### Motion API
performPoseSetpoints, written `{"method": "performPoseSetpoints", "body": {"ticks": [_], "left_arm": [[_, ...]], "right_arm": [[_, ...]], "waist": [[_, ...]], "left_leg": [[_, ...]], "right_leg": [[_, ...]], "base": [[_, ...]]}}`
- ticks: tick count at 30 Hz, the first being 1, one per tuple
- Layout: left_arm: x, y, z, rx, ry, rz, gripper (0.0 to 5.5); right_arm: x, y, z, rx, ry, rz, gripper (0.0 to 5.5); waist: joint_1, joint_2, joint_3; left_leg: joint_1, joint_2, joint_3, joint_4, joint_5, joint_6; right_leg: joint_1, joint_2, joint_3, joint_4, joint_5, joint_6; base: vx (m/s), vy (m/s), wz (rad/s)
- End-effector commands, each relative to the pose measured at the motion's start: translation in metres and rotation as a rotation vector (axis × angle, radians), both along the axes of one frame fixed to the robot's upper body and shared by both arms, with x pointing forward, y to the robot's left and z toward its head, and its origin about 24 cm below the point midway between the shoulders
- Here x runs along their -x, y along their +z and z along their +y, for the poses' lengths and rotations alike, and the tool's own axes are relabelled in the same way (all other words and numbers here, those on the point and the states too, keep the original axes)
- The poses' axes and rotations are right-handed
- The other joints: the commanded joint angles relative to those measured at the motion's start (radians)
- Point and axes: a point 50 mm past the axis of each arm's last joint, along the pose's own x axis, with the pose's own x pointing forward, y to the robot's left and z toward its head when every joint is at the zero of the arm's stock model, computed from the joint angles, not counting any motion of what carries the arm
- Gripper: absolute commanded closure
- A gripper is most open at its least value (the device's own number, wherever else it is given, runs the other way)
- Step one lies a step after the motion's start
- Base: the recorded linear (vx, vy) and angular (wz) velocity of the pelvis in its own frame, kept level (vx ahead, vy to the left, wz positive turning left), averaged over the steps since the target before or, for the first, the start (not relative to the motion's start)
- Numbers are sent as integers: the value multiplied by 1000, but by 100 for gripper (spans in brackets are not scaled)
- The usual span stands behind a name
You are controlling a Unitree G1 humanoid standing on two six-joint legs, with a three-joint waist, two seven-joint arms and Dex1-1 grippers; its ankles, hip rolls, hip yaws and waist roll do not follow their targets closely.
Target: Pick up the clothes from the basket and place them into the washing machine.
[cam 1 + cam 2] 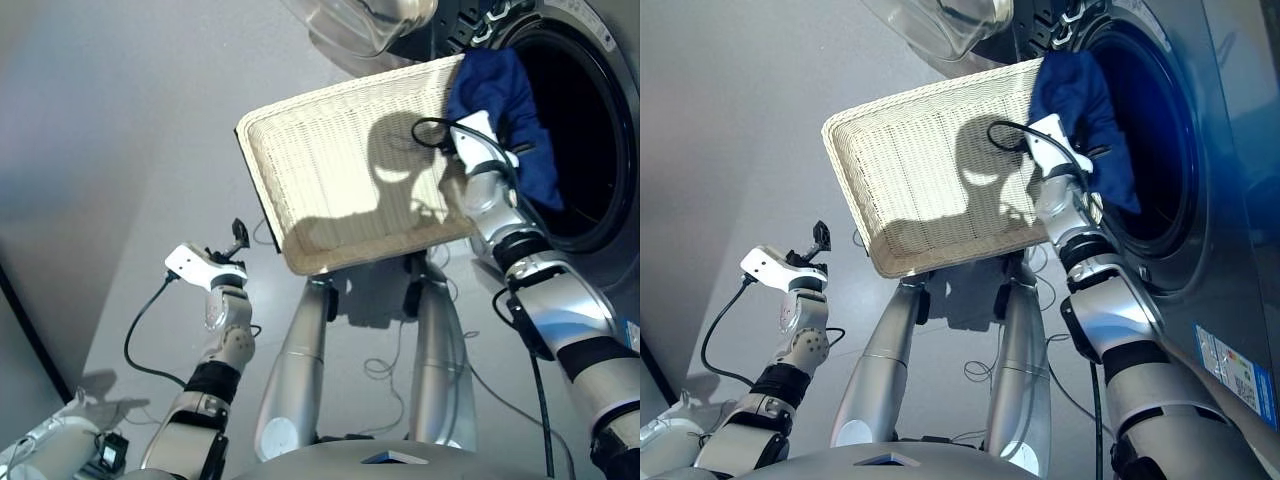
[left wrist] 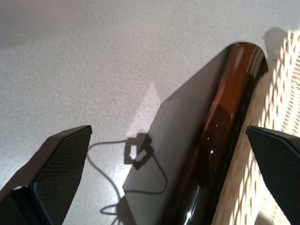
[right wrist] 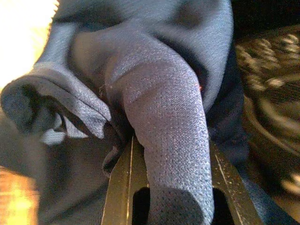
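Observation:
A navy blue garment [image 1: 505, 110] hangs at the mouth of the washing machine's dark drum [image 1: 590, 130], draped over the basket's far right corner. My right gripper [image 1: 470, 140] is shut on it; in the right wrist view the cloth [image 3: 164, 108] bunches between and over the fingers [image 3: 119, 187]. The cream wicker basket [image 1: 340, 170] sits left of the drum, and its visible inside shows bare weave with my arm's shadow. My left gripper [image 1: 236, 238] hangs low, left of the basket's near corner. It is open and holds nothing, with its fingers [image 2: 61, 164] wide apart.
The washer's clear glass door [image 1: 365, 25] is swung open above the basket's far edge. A blue sticker [image 1: 1235, 370] marks the machine's front. Cables [image 1: 400, 365] trail over the grey floor [image 1: 120, 120]. The left wrist view shows the basket's wicker side [image 2: 276, 93].

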Motion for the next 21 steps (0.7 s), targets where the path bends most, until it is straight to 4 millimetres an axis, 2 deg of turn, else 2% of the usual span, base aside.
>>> {"method": "performPoseSetpoints", "body": {"ticks": [1, 3, 4, 5, 7, 11, 15, 18, 21], "left_arm": [[9, 4, 21, -50, 69, -35, 0], [11, 1, 20, -43, 59, -24, 0], [13, -3, 19, -40, 53, -9, 0], [15, -5, 19, -35, 54, -4, 0], [19, -9, 19, -29, 48, 12, 0], [27, -17, 16, 7, 35, 45, 0], [32, -20, 14, 45, 40, 60, 0], [30, -18, 13, 55, 51, 48, 0], [31, -16, 15, 54, 63, 37, 0]], "right_arm": [[12, 57, -44, 57, -209, -205, 550], [20, 67, -63, 9, -292, -246, 550], [27, 71, -76, -10, -348, -264, 550], [32, 75, -85, -14, -392, -277, 550], [52, 89, -115, -43, -513, -324, 550], [83, 114, -151, -142, -673, -457, 550], [101, 135, -162, -169, -769, -591, 550], [112, 132, -170, -149, -835, -632, 550], [113, 124, -171, -157, -851, -639, 550]], "waist": [[16, 52, -27], [18, 56, -26], [19, 58, -28], [21, 60, -28], [21, 68, -22], [21, 86, 0], [4, 87, 23], [-23, 81, 41], [-34, 72, 41]], "left_leg": [[-78, -9, 36, -46, 95, 19], [-96, -13, 38, -23, 88, 21], [-93, -13, 33, 1, 50, 18], [-109, -16, 36, 27, 44, 19], [-142, -23, 39, 83, 32, 20], [-201, -36, 45, 183, 9, 22], [-235, -36, 55, 227, -2, 21], [-252, -36, 53, 247, -5, 18], [-257, -40, 53, 259, -5, 18]], "right_leg": [[-29, 30, -24, -17, 52, 43], [-51, 31, -16, 9, 48, 44], [-55, 35, -6, 40, 17, 53], [-72, 36, -2, 64, 14, 53], [-108, 34, 6, 111, 13, 54], [-164, 33, 17, 196, 7, 55], [-193, 36, 26, 236, 1, 55], [-203, 42, 29, 248, 1, 55], [-206, 45, 26, 260, 3, 54]], "base": [[0, 0, 0], [50, 0, -17], [99, 6, -29], [94, 5, -32], [0, 0, 0], [0, 0, 0], [0, 0, 0], [0, 0, 0], [0, 0, 0]]}}
